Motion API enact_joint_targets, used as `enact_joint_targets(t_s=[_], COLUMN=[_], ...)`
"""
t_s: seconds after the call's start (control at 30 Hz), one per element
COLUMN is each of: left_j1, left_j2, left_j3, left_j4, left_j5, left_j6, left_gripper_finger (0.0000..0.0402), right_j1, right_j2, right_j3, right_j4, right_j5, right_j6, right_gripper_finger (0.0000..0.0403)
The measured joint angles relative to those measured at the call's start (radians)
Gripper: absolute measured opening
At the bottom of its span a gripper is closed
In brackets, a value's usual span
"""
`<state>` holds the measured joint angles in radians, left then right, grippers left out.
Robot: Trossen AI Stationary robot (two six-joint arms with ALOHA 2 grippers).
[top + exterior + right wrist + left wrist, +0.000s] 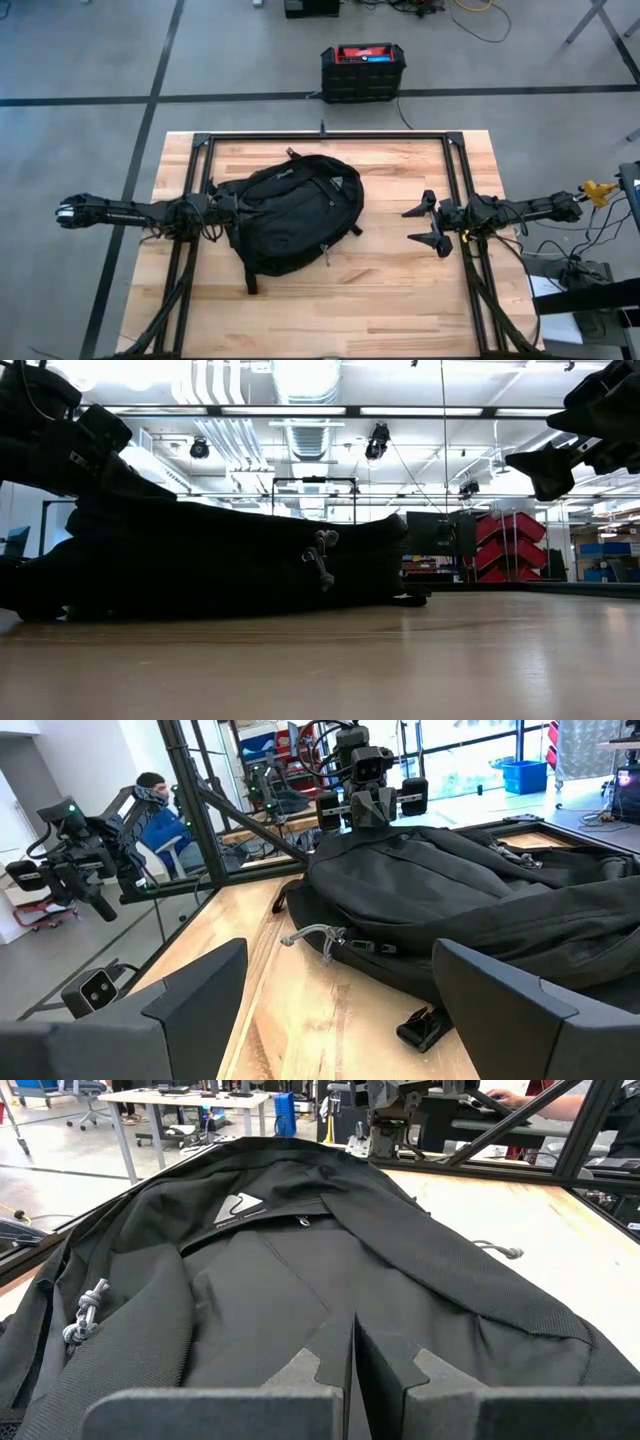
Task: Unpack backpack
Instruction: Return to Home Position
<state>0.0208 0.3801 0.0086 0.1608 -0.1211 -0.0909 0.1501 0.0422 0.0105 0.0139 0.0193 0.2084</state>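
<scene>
left gripper [355, 1345]: closed, empty, black backpack [290, 215] just under it | right gripper [407, 226]: wide, backpack ahead, apart | risk: left gripper, if pulled back low, may snag fabric and drag backpack

backpack [295, 215]: inside hidden | left claw [354, 1362]: lost against black fabric from above | right claw [426, 225]: clipped in low view

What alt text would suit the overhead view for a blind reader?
A large black fabric backpack lies flat on a light wooden table. The left gripper is at the bag's edge; the right gripper hangs apart from it, fingers open. A black-and-red box stands on the grey floor beyond.
</scene>
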Motion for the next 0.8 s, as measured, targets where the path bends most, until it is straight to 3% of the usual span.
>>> enact_joint_targets(t_s=[0.8], left_j1=[0.0], left_j2=[0.0], left_j3=[0.0], left_j4=[0.0], left_j5=[0.0], left_j6=[0.0], left_gripper_finger=[0.0], right_j1=[0.0], right_j2=[0.0], right_j3=[0.0], right_j4=[0.0], right_j5=[0.0], right_j6=[-0.001], right_gripper_finger=[0.0302])
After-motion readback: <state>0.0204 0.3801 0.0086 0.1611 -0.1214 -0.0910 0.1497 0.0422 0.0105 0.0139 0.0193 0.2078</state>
